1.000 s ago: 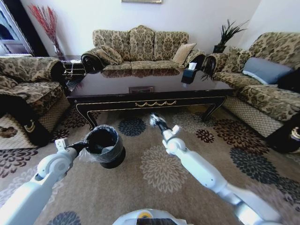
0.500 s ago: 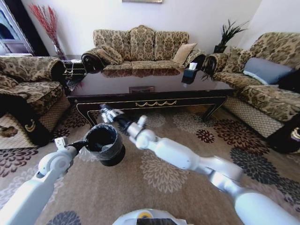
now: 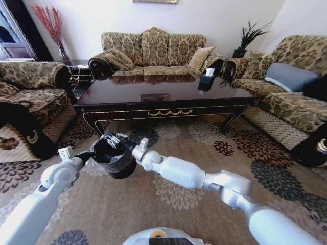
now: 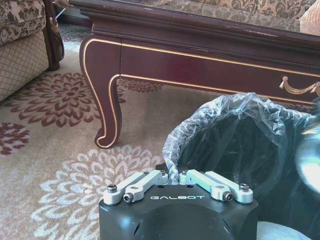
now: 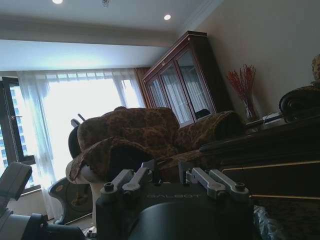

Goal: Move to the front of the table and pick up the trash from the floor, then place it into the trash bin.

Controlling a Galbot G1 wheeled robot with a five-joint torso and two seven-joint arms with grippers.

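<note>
Room: living room with patterned sofas around a long dark coffee table trimmed in gold.
Floor: beige carpet with round flower medallions.
Trash bin: black, lined with a thin clear bag, held up off the carpet just in front of the coffee table's left leg.
Left gripper: at the bin's near rim, fingers pressed together on the bag-covered edge.
Right gripper: arm reaching across from the right, gripper over the bin's mouth; its fingers are partly open.
Trash: cannot be made out in or around the bin.
</note>
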